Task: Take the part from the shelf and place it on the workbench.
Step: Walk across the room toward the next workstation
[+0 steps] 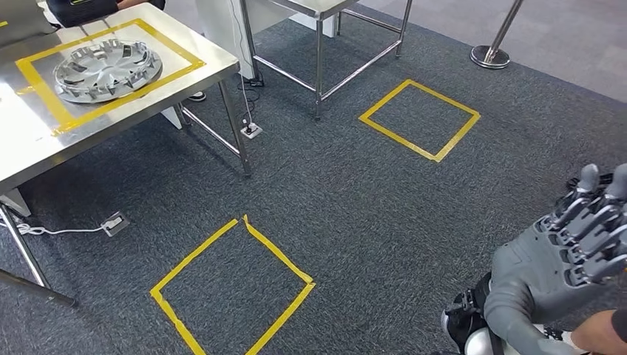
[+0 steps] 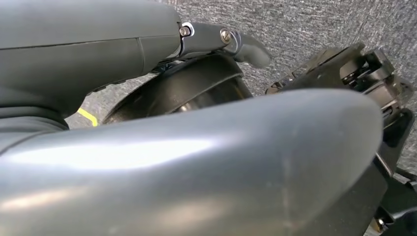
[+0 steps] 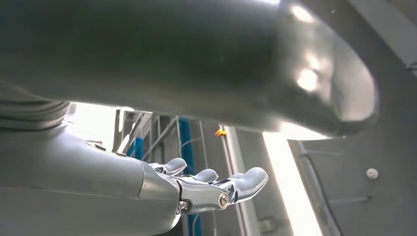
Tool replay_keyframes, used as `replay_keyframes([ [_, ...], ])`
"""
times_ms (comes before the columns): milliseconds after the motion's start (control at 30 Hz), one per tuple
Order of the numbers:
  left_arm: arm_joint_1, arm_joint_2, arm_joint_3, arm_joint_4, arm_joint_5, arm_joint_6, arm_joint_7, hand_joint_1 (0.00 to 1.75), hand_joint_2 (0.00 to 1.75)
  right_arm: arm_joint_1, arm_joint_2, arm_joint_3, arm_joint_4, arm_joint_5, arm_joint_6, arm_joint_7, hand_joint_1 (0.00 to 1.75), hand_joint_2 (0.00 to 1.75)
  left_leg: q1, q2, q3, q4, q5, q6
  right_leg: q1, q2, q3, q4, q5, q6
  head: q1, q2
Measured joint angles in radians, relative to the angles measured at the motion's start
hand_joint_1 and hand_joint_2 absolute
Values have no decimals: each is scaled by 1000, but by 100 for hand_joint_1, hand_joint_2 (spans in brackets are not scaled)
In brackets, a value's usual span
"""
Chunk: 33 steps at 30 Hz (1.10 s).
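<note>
A silver wheel cover (image 1: 107, 69) lies flat inside a yellow tape frame on the steel workbench (image 1: 29, 140) at the upper left. My right hand (image 1: 577, 251) is raised at the lower right, far from the bench, its fingers stretched out and apart with nothing in them. In the right wrist view the same hand (image 3: 211, 187) points at a ceiling and blue racking, also empty. My left hand (image 2: 196, 147) hangs over the grey carpet. Its thick thumb lies apart from its dark fingers (image 2: 231, 42), and it holds nothing.
Two yellow tape squares (image 1: 233, 292) (image 1: 419, 118) mark the dark carpet. A second steel table frame (image 1: 318, 44) and a stanchion base (image 1: 492, 55) stand at the back. Floor sockets (image 1: 114, 222) (image 1: 251, 132) with cables lie by the bench legs. A person's arm (image 1: 602, 333) is beside my right hand.
</note>
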<state>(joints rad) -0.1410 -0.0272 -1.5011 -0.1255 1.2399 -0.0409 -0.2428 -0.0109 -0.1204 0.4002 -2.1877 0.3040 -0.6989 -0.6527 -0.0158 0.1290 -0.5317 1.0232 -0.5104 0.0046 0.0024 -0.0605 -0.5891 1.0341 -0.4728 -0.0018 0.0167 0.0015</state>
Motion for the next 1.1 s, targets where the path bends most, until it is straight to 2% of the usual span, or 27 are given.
replay_keyframes([
  [33,-1,0,0,0,1,1,3,0,0,6,-1,0,-5,-1,0,0,0,0,0,-3,3,1,-3,-6,-3,10,0,-4,4,-5,0,0],
  [67,-1,0,0,0,2,3,5,0,0,9,-1,0,-9,-3,0,0,0,0,1,-25,0,11,-14,-12,-8,21,0,-8,9,-10,-2,0],
  [100,-1,0,0,0,3,4,5,0,0,10,-1,0,-11,-6,0,0,0,0,3,-56,-11,41,-36,-18,-12,33,-1,-12,14,-15,-4,0],
  [133,-1,0,0,0,6,5,5,0,0,10,-2,1,-13,-9,0,0,0,0,6,-91,-32,91,-67,-23,-15,43,-3,-13,17,-19,-6,0],
  [167,-1,0,0,0,9,7,4,0,0,10,-2,2,-13,-12,0,0,0,0,9,-115,-59,155,-104,-26,-15,55,-6,-13,20,-21,-8,0],
  [200,-1,0,0,0,11,9,4,0,0,9,-2,3,-13,-13,0,0,0,0,11,-123,-87,219,-133,-28,-15,68,-9,-13,22,-22,-9,0],
  [233,-1,0,0,0,12,10,4,0,0,8,-2,4,-12,-14,0,0,0,0,13,-125,-106,262,-146,-30,-16,81,-12,-12,24,-21,-9,0],
  [267,-2,0,0,0,13,11,4,0,0,5,-2,4,-12,-15,0,0,0,0,15,-126,-108,270,-138,-31,-17,95,-14,-11,25,-19,-9,0],
  [300,-2,1,0,0,13,11,4,0,0,1,-2,6,-11,-16,0,0,0,0,18,-128,-92,239,-111,-32,-18,110,-15,-10,27,-17,-9,0],
  [333,-2,1,0,0,14,11,5,0,0,-5,-2,8,-10,-16,0,0,0,0,22,-139,-61,175,-72,-33,-19,124,-16,-8,29,-13,-9,0],
  [367,-1,2,0,0,14,11,6,0,0,-11,-2,10,-10,-16,0,0,0,0,27,-166,-26,103,-42,-34,-21,137,-17,-6,30,-9,-9,0],
  [433,0,3,0,0,16,11,7,0,0,-22,-2,15,-8,-18,1,0,0,0,31,-214,14,9,-14,-33,-22,161,-24,-3,36,4,-10,0],
  [467,1,3,0,0,17,11,8,0,0,-26,-2,18,-8,-19,1,0,0,0,30,-224,16,-3,-16,-30,-24,171,-29,-4,40,12,-10,0],
  [533,2,4,0,0,19,11,11,0,0,-33,-2,21,-6,-22,1,0,0,0,26,-202,15,-6,-9,-15,-28,190,-37,-6,48,28,-9,0],
  [567,1,4,0,0,19,11,12,0,0,-38,-2,21,-5,-25,1,0,0,0,25,-189,16,-9,-5,-7,-28,178,-43,2,44,32,-8,0],
  [600,0,5,0,0,19,11,11,0,0,-44,-2,22,-4,-27,3,0,0,0,26,-174,16,-11,-1,1,-27,156,-57,26,29,34,-5,0],
  [667,1,5,0,0,16,12,10,0,0,-57,-2,23,0,-32,10,0,0,0,23,-142,12,-13,4,10,-21,96,-109,133,-32,36,3,0],
  [733,5,6,0,0,13,15,9,0,0,-62,-2,23,6,-33,16,0,0,0,19,-109,7,-12,4,12,-20,74,-161,249,-83,38,6,0],
  [767,6,7,0,0,12,16,7,0,0,-62,-2,23,8,-33,18,0,0,0,18,-93,4,-10,4,12,-20,69,-167,269,-84,37,6,0],
  [800,5,7,0,0,12,17,6,0,0,-63,-2,23,10,-32,19,0,0,0,17,-78,3,-9,4,12,-20,64,-151,248,-68,36,7,0],
  [833,4,7,0,0,12,17,5,0,0,-63,-2,23,10,-31,21,0,0,0,16,-65,2,-7,3,11,-19,54,-116,194,-42,34,7,0],
  [900,1,8,0,0,8,15,3,0,0,-67,-2,23,11,-26,28,0,0,0,12,-43,3,-2,-2,6,-14,6,-38,62,-4,22,8,0],
  [933,0,8,0,0,7,14,3,0,0,-68,-1,23,11,-23,32,0,0,0,10,-34,4,-1,-5,1,-10,-10,-16,23,2,15,8,0],
  [967,0,8,0,1,8,14,3,0,0,-69,1,23,11,-20,35,0,0,0,8,-25,6,-1,-7,-4,-6,-17,-9,6,1,8,8,0],
  [1033,-2,8,0,1,13,14,2,0,0,-69,4,22,11,-19,44,0,0,0,6,-5,11,-5,-9,-14,-6,7,-11,3,6,-4,7,0],
  [1067,-2,8,0,0,17,14,0,0,0,-69,6,20,10,-21,49,0,0,0,7,-10,12,-1,-15,-20,-9,18,-12,-1,10,-10,7,0],
  [1100,-3,8,1,0,21,13,-1,0,0,-69,9,19,10,-25,55,0,0,0,9,-29,5,18,-30,-25,-13,29,-12,-5,14,-16,5,0],
])
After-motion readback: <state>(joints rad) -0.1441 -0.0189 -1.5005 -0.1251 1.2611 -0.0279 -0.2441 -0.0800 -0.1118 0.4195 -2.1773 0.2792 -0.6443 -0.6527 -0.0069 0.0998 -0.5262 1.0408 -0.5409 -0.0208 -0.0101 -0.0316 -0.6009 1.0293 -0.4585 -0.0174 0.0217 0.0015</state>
